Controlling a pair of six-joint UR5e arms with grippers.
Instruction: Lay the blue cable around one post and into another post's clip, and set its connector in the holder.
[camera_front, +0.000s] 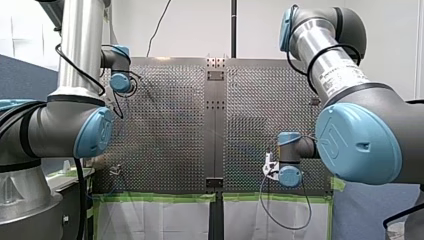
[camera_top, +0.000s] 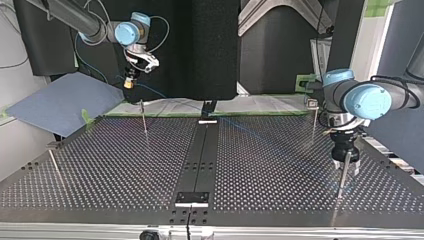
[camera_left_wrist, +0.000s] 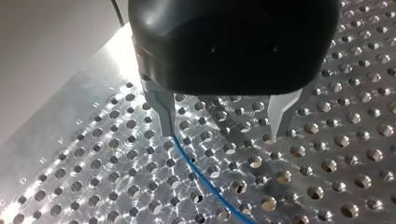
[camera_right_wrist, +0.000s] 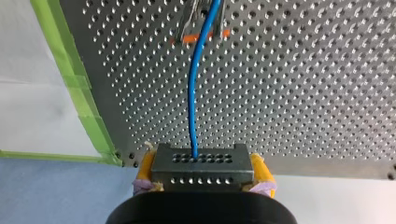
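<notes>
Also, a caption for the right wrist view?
Right gripper, jaws shut on the connector; blue cable runs to a clip.

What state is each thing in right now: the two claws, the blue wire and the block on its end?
left gripper: open, holding nothing.
right gripper: shut on the connector.
connector: gripped, held above the table.
blue cable: joined to the connector, loose on the table beside one finger of the left gripper.

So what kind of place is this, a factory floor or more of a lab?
Most likely a robotics lab test cell, not a production line: my left arm and my right arm stand at a perforated table edged with green tape, set with thin posts and one blue cable.
</notes>
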